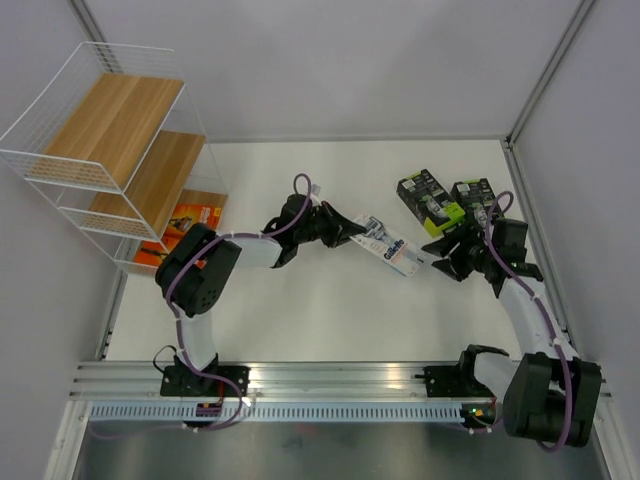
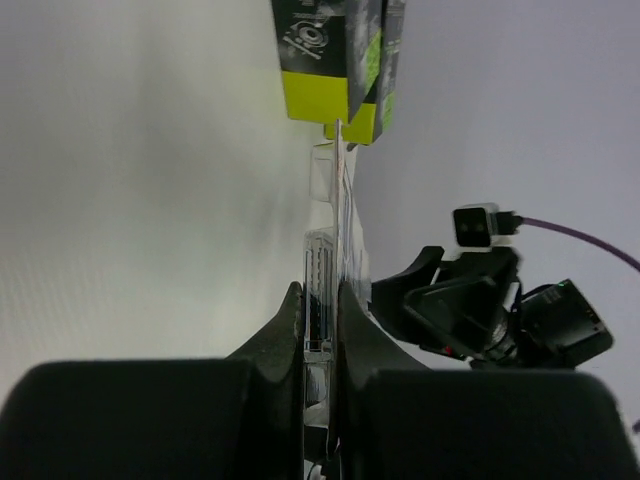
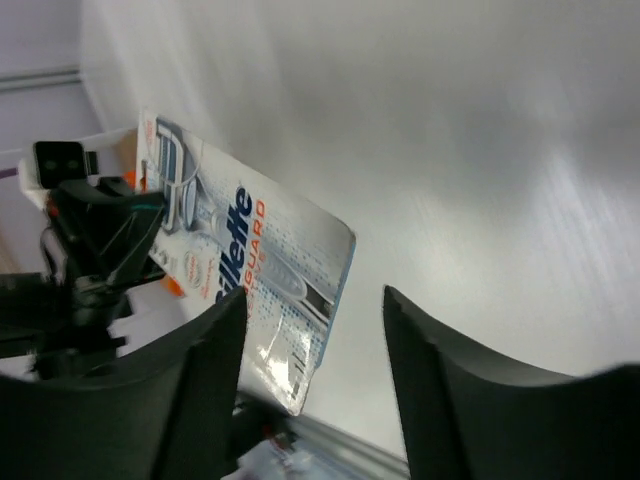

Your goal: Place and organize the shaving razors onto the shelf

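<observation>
1. The left gripper [image 2: 318,300] has its jaws drawn nearly together on the flat white-blue pack [image 1: 395,247]. It pinches one end edge-on between the pads, and the rest of the card juts straight ahead of the fingertips.
2. The right gripper [image 3: 314,295] faces it from the card's far end. Its jaws are partly spread with nothing clamped between them, and the pack's free end lies just ahead of the gap.
3. This looks like a hand-over, with the left arm now carrying the pack.
4. To do it well, the right gripper should back straight away along the card's length first, so neither finger catches the free end.
5. A thin card held by one end will likely flex and swivel. Swing it slowly, keep it edge-up, and avoid any sharp wrist turn.
6. The shelf [image 1: 60,170] stands well behind the left wrist, so the arm must fold back toward it. Orange packs [image 1: 195,218] sit at its lowest board, and a spot beside them would suit.
7. Lower until the card's bottom edge rests on the board, then part the jaws.
8. Two black boxes with lime-green tops [image 1: 430,200] wait on the table [image 1: 300,320], beyond the card's far end and just beside the right gripper.
</observation>
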Controlling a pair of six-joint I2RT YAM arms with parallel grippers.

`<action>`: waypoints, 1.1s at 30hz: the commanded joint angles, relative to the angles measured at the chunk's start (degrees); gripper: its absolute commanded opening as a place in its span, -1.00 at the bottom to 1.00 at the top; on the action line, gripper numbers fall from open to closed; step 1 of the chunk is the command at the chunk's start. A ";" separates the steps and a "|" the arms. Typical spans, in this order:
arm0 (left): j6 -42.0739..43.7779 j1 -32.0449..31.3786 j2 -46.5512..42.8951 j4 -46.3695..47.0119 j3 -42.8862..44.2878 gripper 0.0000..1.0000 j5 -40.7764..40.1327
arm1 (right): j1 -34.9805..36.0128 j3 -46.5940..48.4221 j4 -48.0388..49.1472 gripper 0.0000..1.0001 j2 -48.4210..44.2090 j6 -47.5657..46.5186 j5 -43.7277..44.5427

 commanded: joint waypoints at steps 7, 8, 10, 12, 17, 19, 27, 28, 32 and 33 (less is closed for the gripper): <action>38.78 2.90 -14.78 -45.68 17.56 -0.95 -15.25 | 0.20 19.30 -22.76 0.96 5.13 -15.98 15.10; 41.80 2.99 -15.92 -51.29 19.23 -0.95 -17.70 | 0.20 19.66 -23.12 0.96 5.48 -16.16 14.83; 48.82 2.99 -19.52 -57.12 23.01 -0.95 -21.40 | 0.20 19.23 -22.42 0.96 6.10 -15.99 13.69; 52.97 2.73 -21.81 -62.93 24.60 -0.95 -27.99 | 0.20 17.04 -20.50 0.96 5.92 -15.46 12.12; 66.86 1.59 -26.92 -73.13 31.62 -0.95 -43.11 | 0.73 14.39 -14.51 0.96 6.62 -15.54 8.77; 73.69 -0.52 -27.53 -76.82 35.49 -0.95 -47.50 | 2.22 14.65 -13.02 0.96 6.98 -15.63 9.03; 101.73 -7.73 -26.05 -78.86 41.57 -0.95 -71.41 | 6.79 15.27 -8.80 0.96 9.00 -12.91 10.35; 104.12 -7.82 -25.61 -76.77 40.96 -0.95 -73.60 | 6.97 15.09 -8.53 0.96 9.17 -12.82 10.35; 111.69 -8.70 -25.69 -73.85 38.76 -0.95 -79.59 | 7.58 14.04 -8.18 0.96 9.61 -12.38 10.53; 113.44 -8.79 -25.69 -72.98 38.41 -0.95 -80.38 | 7.58 13.77 -8.18 0.96 9.70 -12.47 10.53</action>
